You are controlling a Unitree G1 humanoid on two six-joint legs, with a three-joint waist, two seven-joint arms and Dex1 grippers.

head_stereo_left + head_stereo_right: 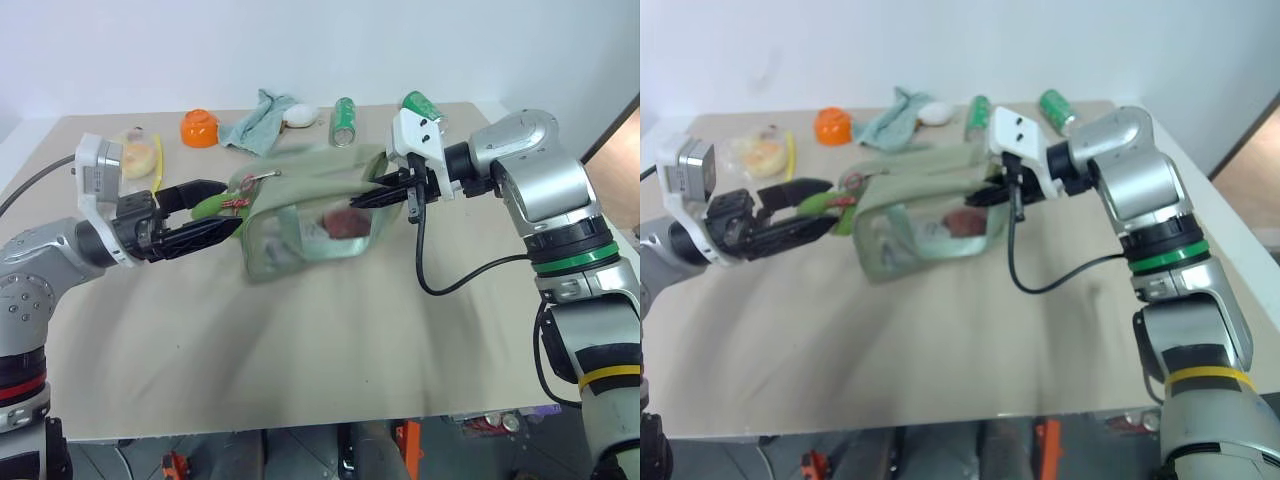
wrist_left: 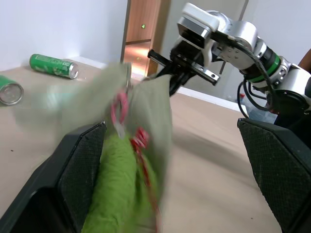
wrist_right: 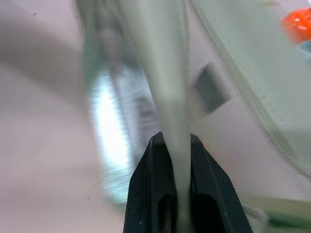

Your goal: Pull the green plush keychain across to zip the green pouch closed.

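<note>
The green pouch (image 1: 310, 225) lies on the table's middle, its clear side panel facing me. At its left end hangs the green plush keychain (image 1: 212, 205) with a red-white ribbon and metal ring. My left gripper (image 1: 230, 205) is open around the keychain. In the left wrist view the keychain (image 2: 119, 189) rests against one finger pad (image 2: 82, 165), with a wide gap to the other pad. My right gripper (image 1: 365, 195) is at the pouch's right end. It is shut on a pale green strip of the pouch (image 3: 170, 87), which runs between its fingertips (image 3: 153, 145).
Along the table's far edge sit an orange cup (image 1: 200, 127), a teal-grey cloth (image 1: 255, 120), a white rounded object (image 1: 300, 115) and two green cans (image 1: 344, 120) (image 1: 420, 105). A yellowish wrapped item (image 1: 135, 155) lies at the far left. A black cable (image 1: 430, 270) hangs from my right wrist.
</note>
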